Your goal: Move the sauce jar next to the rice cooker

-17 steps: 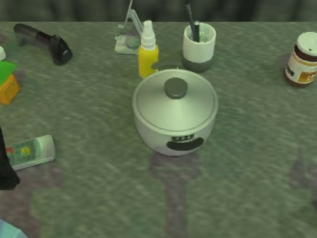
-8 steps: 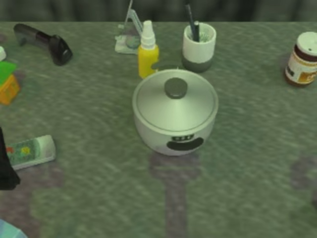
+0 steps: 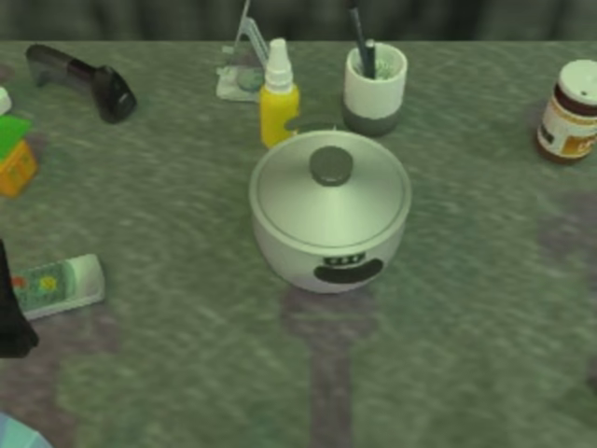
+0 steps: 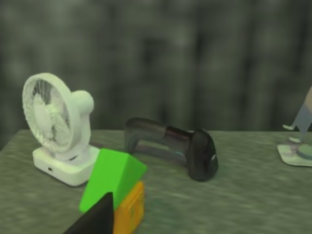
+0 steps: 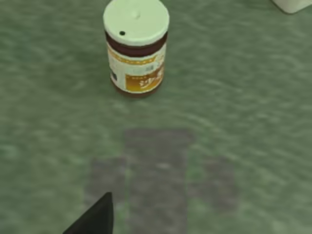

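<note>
Because the sauce jar point(image 5: 136, 46) stands upright, well apart from the rice cooker point(image 3: 329, 210), we still have to bring our right pincer point(image 5: 95, 217) over to it to line up a grasp; whether that pincer is open we cannot tell.

Left arm point(image 3: 13, 313) parked at the table's left edge (right claw point(image 5: 92, 219) barely in view)

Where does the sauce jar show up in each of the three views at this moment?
Top view: the sauce jar stands upright at the table's far right edge, well apart from the rice cooker.
Left wrist view: not in it.
Right wrist view: upright and untouched on the table.
Shared landmark: its white lid.
</note>
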`<state>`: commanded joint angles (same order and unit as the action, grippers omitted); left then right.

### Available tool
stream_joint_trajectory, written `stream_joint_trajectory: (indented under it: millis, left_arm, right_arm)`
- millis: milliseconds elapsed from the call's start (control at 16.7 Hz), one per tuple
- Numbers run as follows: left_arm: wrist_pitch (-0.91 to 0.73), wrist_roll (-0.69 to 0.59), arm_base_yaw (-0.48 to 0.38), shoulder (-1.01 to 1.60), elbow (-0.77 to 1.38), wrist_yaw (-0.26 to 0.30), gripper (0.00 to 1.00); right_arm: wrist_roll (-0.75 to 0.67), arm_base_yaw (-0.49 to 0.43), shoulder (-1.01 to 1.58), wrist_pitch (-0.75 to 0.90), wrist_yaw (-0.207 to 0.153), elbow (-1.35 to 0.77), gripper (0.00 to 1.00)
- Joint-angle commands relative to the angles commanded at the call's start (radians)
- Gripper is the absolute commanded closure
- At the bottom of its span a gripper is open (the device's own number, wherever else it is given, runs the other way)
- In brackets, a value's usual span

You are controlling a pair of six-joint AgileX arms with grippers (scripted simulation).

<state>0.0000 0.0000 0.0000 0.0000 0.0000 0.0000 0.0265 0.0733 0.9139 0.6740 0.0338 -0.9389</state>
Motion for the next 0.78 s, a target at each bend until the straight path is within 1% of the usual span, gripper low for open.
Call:
stream_joint_trajectory:
  millis: [240,480,660,780]
  left_arm:
    - [0.0,0.0,0.0,0.0,0.0,0.0,0.0]
    - [0.0,0.0,0.0,0.0,0.0,0.0,0.0]
    - [0.0,0.0,0.0,0.0,0.0,0.0,0.0]
    - [0.0,0.0,0.0,0.0,0.0,0.0,0.0]
  right_arm:
    - [0.017,0.013,0.379,0.162,-0.004,-0.537,0.0]
    - [0.046,0.011,0.774,0.301,-0.018,-1.06,0.0]
    - [0.076,0.001,1.074,0.414,-0.03,-1.384,0.0]
    - [0.098,-0.009,1.265,0.496,-0.038,-1.556,0.0]
